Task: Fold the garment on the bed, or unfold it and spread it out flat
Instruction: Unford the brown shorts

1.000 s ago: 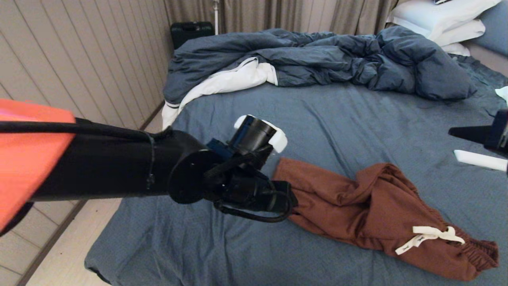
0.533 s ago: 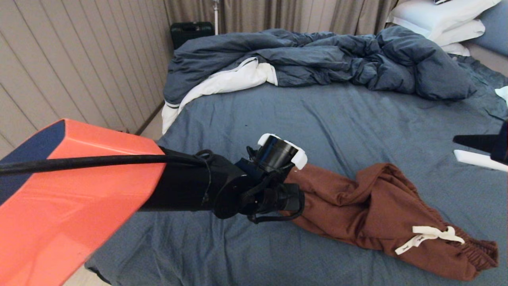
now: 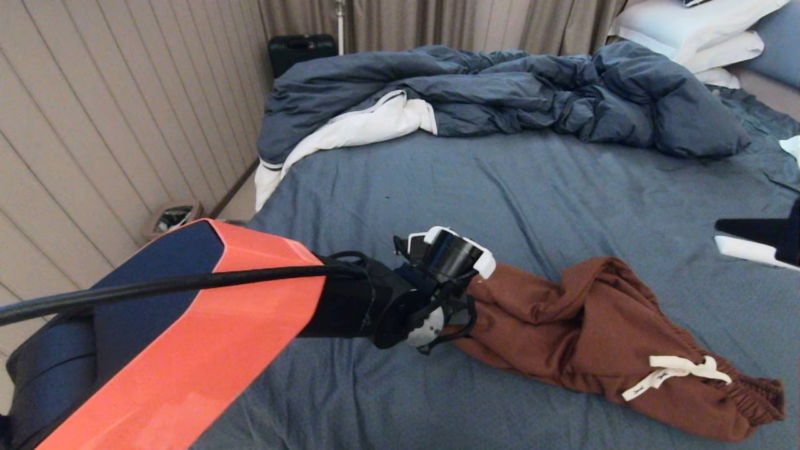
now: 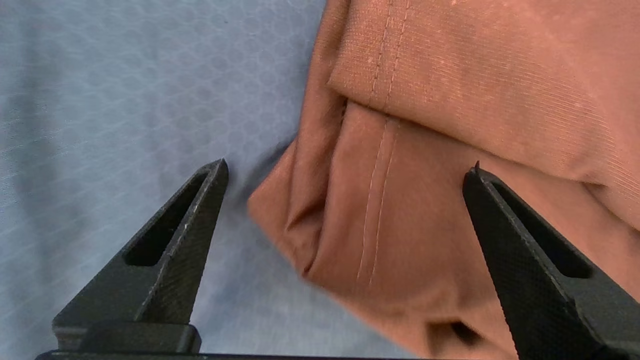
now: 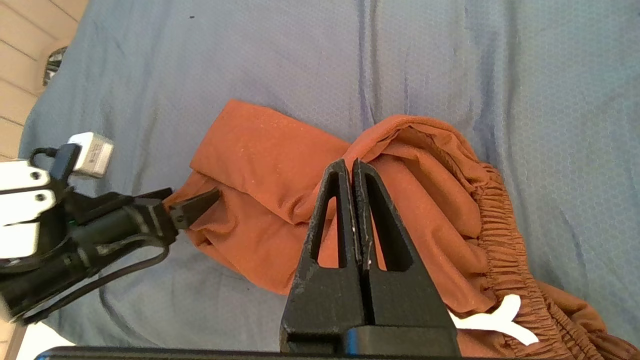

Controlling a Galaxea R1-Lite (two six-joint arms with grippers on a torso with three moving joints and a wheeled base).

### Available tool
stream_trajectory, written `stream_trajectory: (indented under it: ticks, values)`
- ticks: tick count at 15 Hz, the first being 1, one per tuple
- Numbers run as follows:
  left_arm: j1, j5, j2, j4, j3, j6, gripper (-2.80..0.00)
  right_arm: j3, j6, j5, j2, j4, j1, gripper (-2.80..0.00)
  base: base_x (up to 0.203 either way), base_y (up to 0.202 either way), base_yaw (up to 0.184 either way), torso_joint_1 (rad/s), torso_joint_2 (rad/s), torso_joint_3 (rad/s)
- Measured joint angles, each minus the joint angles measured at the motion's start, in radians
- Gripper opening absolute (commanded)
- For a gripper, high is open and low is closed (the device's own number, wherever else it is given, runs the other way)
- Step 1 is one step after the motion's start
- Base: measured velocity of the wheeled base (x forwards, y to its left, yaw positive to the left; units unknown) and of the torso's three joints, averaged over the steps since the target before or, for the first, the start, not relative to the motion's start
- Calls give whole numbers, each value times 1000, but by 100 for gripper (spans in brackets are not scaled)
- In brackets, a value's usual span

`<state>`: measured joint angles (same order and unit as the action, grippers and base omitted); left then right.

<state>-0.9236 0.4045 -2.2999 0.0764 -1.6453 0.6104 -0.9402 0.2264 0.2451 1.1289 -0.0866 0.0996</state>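
The rust-brown shorts [image 3: 581, 331] lie crumpled on the bed's slate-blue sheet [image 3: 500, 181], with the gathered waistband and white drawstring [image 3: 675, 369] at the near right and one leg stretched to the left. My left gripper [image 4: 348, 165] is open just above that leg's hem corner [image 4: 380, 235]; one finger is over the sheet and the other over the cloth. The head view hides its fingers behind the wrist [image 3: 437, 294]. My right gripper [image 5: 351, 162] is shut on nothing and hovers pointing toward the shorts, at the head view's right edge [image 3: 728, 225].
A rumpled dark-blue duvet [image 3: 500, 87] with white lining fills the far side of the bed, with white pillows [image 3: 694, 25] at the far right. The bed's left edge drops to a tiled floor holding a small bin [image 3: 172, 219] by the panelled wall. A black case [image 3: 300, 50] stands behind.
My left arm has reached further right and lower, bringing its gripper onto the hem end of the shorts' leg. The right gripper has barely shifted, and the shorts lie as before.
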Motion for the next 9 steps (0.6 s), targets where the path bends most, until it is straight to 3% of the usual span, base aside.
stream_trajectory:
  ticks: [2, 3, 9]
  values:
    - [-2, -1, -29, 0, -12, 1, 0, 4, 0, 0, 1, 0, 0, -280, 0, 0, 0, 0, 0, 0]
    - [-7, -1, -37, 1, -13, -1, -280, 4, -2, -1, 2, 1, 1, -280, 0, 0, 0, 0, 0, 0]
    - [-23, 1, -55, 5, -47, 2, -280, 29, -18, 0, 12, 20, 2, -280, 0, 0, 0, 0, 0, 0]
